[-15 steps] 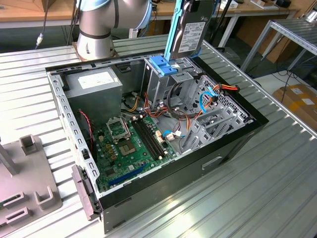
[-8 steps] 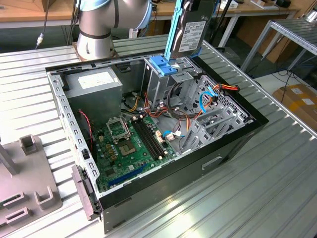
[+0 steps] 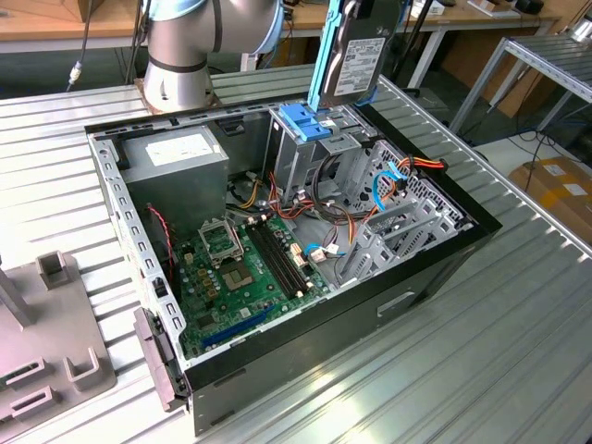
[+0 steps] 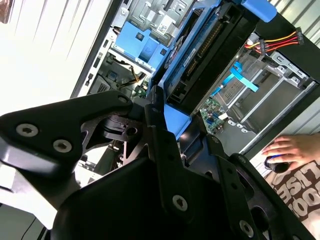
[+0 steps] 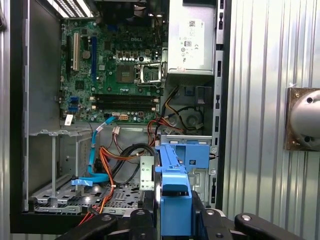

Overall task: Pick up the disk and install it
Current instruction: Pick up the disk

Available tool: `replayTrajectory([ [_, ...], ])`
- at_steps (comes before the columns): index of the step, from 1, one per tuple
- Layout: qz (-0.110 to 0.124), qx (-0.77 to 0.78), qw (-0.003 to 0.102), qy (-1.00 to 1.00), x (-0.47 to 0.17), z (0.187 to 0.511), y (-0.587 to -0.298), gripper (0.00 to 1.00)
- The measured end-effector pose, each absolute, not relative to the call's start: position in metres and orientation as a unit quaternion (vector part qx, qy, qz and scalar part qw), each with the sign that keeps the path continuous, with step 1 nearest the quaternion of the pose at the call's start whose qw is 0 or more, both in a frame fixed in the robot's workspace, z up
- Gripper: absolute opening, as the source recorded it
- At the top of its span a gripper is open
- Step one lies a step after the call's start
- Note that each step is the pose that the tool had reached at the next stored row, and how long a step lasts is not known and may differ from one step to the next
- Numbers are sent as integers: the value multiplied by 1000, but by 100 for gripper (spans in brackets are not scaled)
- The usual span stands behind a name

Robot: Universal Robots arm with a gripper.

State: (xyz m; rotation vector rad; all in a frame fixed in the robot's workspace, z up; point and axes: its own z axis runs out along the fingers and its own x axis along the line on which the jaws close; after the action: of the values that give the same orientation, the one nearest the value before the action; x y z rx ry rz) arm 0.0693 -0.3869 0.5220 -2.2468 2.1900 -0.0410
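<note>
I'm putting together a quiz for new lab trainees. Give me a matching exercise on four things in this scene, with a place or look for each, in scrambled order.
Things:
1. disk
2. drive cage
3. motherboard
4. power supply

Descriptions:
A. green, lying flat on the floor of the case
B. grey box with a white label, in a corner of the case
C. blue-framed, held upright above the case
D. fixed inside the case, blue plastic on top

Pairs: 1-C, 2-D, 3-A, 4-B

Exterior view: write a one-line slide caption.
The disk hangs upright above the blue-topped drive cage of the open computer case.
</note>
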Motion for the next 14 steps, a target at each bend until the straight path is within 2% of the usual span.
replayTrajectory([
  [14,-13,-716,2,698,69,522,-399,37],
])
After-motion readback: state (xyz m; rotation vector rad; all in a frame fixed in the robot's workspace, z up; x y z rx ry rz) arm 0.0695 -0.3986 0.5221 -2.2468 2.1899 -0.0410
